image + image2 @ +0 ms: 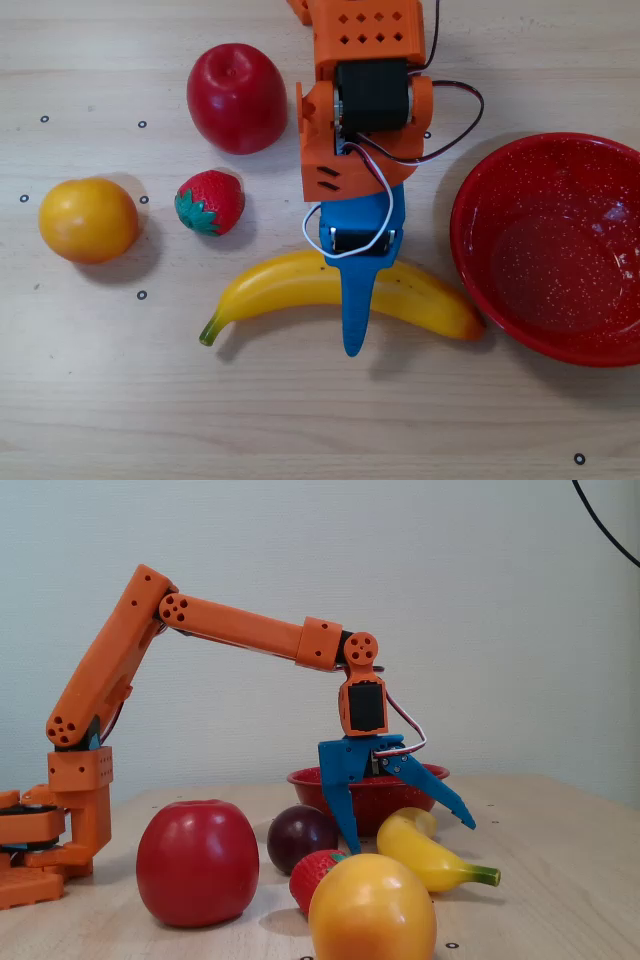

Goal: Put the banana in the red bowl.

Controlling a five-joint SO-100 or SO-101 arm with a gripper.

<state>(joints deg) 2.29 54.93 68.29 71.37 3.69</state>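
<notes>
The yellow banana [285, 285] lies flat on the wooden table, its green stem tip at the lower left in the overhead view; it also shows in the fixed view [428, 855]. My gripper [350, 300] is open and low over the banana's middle. In the fixed view the gripper [412, 837] has one blue finger [343, 810] pointing straight down on the arm's side of the banana, and the other finger [445, 802] is splayed out above it. The red bowl [470, 215] stands empty just right of the banana's orange-tinged end, and behind the gripper in the fixed view [300, 778].
A red apple [237, 97], a strawberry [212, 202] and a round orange fruit [88, 220] lie left of the arm in the overhead view. A dark plum [300, 835] shows only in the fixed view, beside the gripper.
</notes>
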